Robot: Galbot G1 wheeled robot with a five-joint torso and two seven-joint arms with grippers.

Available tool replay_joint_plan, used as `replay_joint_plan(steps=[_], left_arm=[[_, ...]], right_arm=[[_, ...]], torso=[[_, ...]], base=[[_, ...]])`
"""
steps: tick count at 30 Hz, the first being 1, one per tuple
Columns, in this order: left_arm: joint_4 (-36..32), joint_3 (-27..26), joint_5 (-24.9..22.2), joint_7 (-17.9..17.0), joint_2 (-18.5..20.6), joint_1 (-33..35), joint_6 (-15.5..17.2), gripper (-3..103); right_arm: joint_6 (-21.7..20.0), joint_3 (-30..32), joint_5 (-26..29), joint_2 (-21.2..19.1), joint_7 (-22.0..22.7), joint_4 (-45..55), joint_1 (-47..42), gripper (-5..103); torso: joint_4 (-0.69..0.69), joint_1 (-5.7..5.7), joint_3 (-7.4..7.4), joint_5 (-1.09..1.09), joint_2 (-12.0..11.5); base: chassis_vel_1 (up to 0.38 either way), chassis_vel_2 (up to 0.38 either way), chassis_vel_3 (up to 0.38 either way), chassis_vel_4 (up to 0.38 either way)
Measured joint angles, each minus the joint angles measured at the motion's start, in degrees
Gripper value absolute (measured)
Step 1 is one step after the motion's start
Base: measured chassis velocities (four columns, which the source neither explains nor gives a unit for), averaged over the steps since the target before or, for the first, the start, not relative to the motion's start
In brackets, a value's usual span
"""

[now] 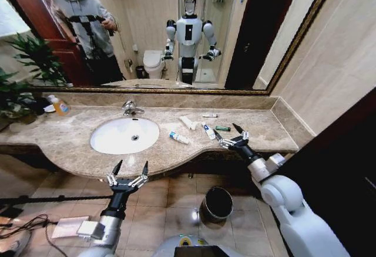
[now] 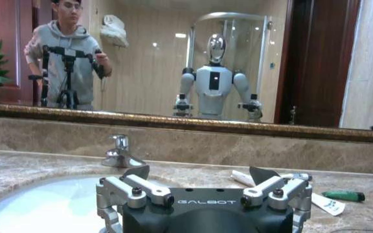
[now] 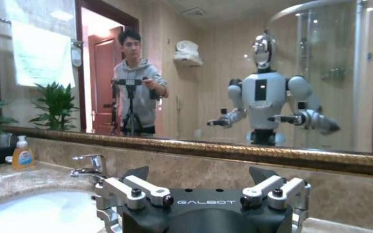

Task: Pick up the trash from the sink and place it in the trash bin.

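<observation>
You've got the trash [image 1: 191, 125] scattered on the tabletop [image 1: 70, 145] just right of the sink [image 1: 124, 135], not in the basin: small white tubes/wrappers, one w/ a blue end [image 1: 178, 138], one dark green piece [image 1: 222, 128]. Left tool [image 1: 128, 172] hovers at the tabletop's front edge below the sink w/ fingers spread apart; right tool [image 1: 230, 135] sits over the tabletop just right of the tubes, fingers also apart, holding nothing. Trash bin [image 1: 217, 203], round, dark and shiny, stands on the floor below, between the arms.
</observation>
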Motion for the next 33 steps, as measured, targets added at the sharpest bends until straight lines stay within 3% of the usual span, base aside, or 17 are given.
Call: replay_joint_plan(steps=[5, 12, 19, 26, 33], left_arm=[[0.0, 0.0, 0.0, 0.0, 0.0, 0.0, 0.0, 100], [0.0, 0.0, 0.0, 0.0, 0.0, 0.0, 0.0, 100], [0.0, 0.0, 0.0, 0.0, 0.0, 0.0, 0.0, 100], [0.0, 0.0, 0.0, 0.0, 0.0, 0.0, 0.0, 100], [0.0, 0.0, 0.0, 0.0, 0.0, 0.0, 0.0, 100]], right_arm=[[-0.3, -3.1, 0.9, -2.6, -0.8, -4.9, 5.1, 100], [2.0, -10.7, -1.6, -4.1, -4.3, -21.7, 16.4, 100], [10.4, -15.7, -7.1, -4.4, -9.9, -43.9, 30.7, 100], [11.6, -16.9, -6.8, -3.9, -12.3, -51.5, 34.2, 100], [10.0, -15.1, -6.0, -3.8, -15.8, -53.0, 33.2, 100]], torso=[[-0.01, 0.00, 0.00, -0.02, 0.0], [0.00, 0.00, 0.01, 0.01, 0.0], [0.00, 0.01, 0.01, -0.03, 0.0], [0.00, 0.00, 0.00, 0.00, 0.0], [0.00, 0.00, 0.00, -0.01, 0.0]], base=[[0.000, 0.000, 0.000, 0.000], [0.000, 0.000, 0.000, 0.000], [0.000, 0.000, 0.000, 0.000], [0.000, 0.000, 0.000, 0.000], [0.000, 0.000, 0.000, 0.000]])
